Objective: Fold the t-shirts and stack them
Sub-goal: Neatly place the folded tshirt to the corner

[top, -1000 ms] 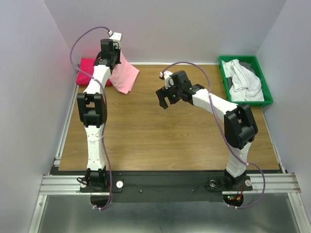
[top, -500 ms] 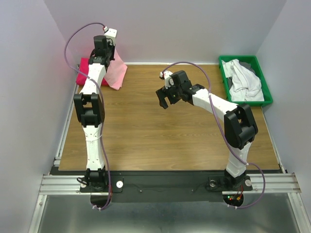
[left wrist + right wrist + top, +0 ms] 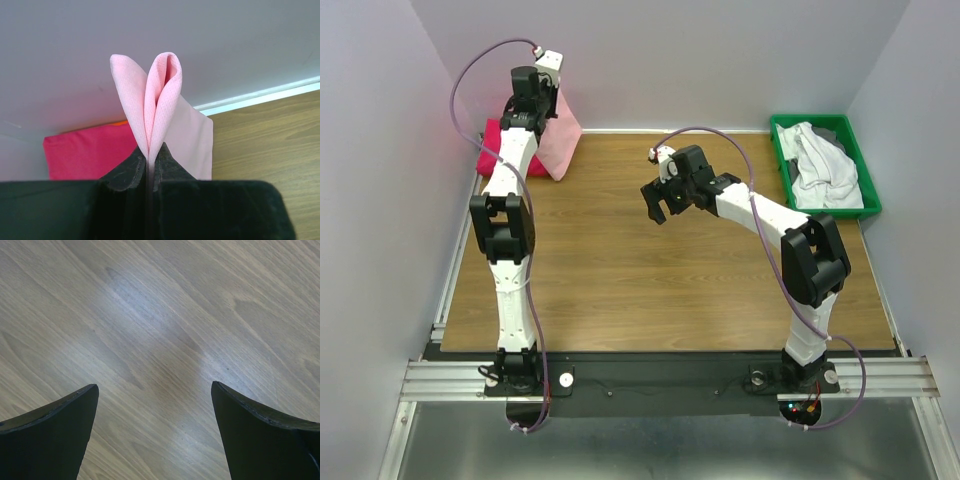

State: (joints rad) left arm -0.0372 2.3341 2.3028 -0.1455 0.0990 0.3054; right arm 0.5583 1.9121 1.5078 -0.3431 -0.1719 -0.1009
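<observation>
My left gripper (image 3: 542,100) is shut on a folded light pink t-shirt (image 3: 560,140) and holds it up at the far left corner. In the left wrist view the pink fold (image 3: 157,100) stands pinched between the closed fingers (image 3: 132,167). A folded red t-shirt (image 3: 498,150) lies on the table just behind and left of it, also in the left wrist view (image 3: 87,150). My right gripper (image 3: 657,205) is open and empty above the middle of the table; its view shows only bare wood (image 3: 155,340) between the fingers (image 3: 65,415).
A green bin (image 3: 855,200) at the far right holds crumpled white and grey shirts (image 3: 820,165). The back wall stands close behind the left gripper. The wooden table (image 3: 660,290) stretches between the arms.
My left gripper has lifted the pink t-shirt higher. The right arm has stayed still.
</observation>
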